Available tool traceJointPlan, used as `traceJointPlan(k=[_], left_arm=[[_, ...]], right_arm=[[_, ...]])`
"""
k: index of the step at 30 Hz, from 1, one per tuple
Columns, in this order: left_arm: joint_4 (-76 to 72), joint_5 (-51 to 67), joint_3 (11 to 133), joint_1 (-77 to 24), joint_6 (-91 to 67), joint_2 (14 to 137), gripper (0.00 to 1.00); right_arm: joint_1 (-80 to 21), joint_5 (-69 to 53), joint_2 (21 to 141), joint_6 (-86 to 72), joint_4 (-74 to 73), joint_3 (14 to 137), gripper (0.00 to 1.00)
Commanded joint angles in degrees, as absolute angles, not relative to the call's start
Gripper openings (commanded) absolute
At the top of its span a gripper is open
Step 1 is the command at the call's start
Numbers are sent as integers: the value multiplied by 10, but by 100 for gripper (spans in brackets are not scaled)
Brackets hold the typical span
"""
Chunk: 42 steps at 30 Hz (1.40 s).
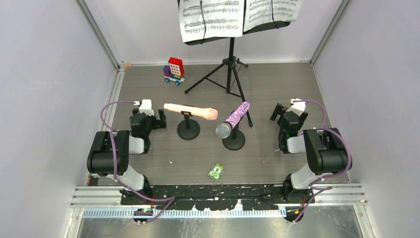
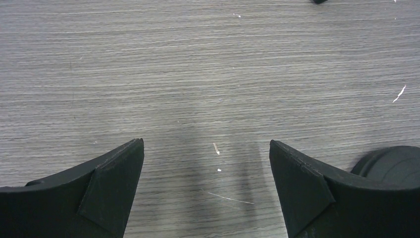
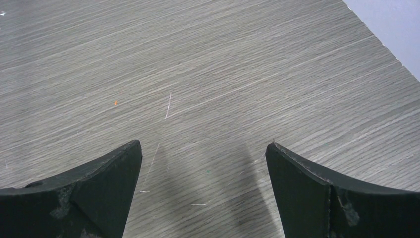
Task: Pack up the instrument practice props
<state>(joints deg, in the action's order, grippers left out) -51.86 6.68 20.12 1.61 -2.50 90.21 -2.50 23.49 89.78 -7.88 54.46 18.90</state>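
Note:
At the back, the black music desk (image 1: 267, 26) stands on its tripod legs (image 1: 231, 74) and carries white sheet-music pages (image 1: 212, 19). The pink microphone (image 1: 190, 111) lies level on a short black mount (image 1: 188, 131). To its right the purple-glitter microphone (image 1: 235, 118) leans on the other mount (image 1: 234, 142). My left gripper (image 1: 147, 114) is open, left of the pink microphone and apart from it. In the left wrist view the left gripper (image 2: 206, 148) has only bare table between its fingers, with a black round base (image 2: 391, 157) at the right. My right gripper (image 1: 289, 112) (image 3: 203, 148) is open over bare table, right of the glitter microphone.
A red-blue toy brick vehicle (image 1: 174, 70) stands at the back left. A small green dotted piece (image 1: 216, 171) lies near the front middle. Pale walls (image 1: 44, 74) close in both sides and the back. In the right wrist view the wall (image 3: 396, 29) lies just beyond the table edge.

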Motion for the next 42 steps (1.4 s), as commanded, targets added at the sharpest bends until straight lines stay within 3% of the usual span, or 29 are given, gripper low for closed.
traceJointPlan(k=[1, 8, 12, 17, 21, 26, 34, 42], left_arm=[[-531, 68, 214, 15, -17, 888, 100], [-529, 22, 210, 15, -34, 876, 100], [-399, -63, 214, 15, -68, 740, 100], [-162, -162, 250, 14, -135, 584, 100], [-31, -186, 275, 14, -193, 473, 100], [128, -141, 304, 15, -283, 369, 100], [171, -74, 278, 14, -275, 320, 100], [119, -54, 229, 14, -259, 299, 100]], right_arm=[[-26, 248, 896, -85, 574, 193, 100], [-26, 259, 895, -88, 577, 191, 100], [-19, 291, 860, -107, 535, 199, 100], [-19, 382, 746, -153, 324, 273, 100], [-19, 461, 648, -394, 66, 348, 100], [-18, 362, 634, -443, -209, 446, 100], [-29, 157, 451, -435, -248, 351, 100], [-160, 144, 233, -437, -325, 276, 98]])
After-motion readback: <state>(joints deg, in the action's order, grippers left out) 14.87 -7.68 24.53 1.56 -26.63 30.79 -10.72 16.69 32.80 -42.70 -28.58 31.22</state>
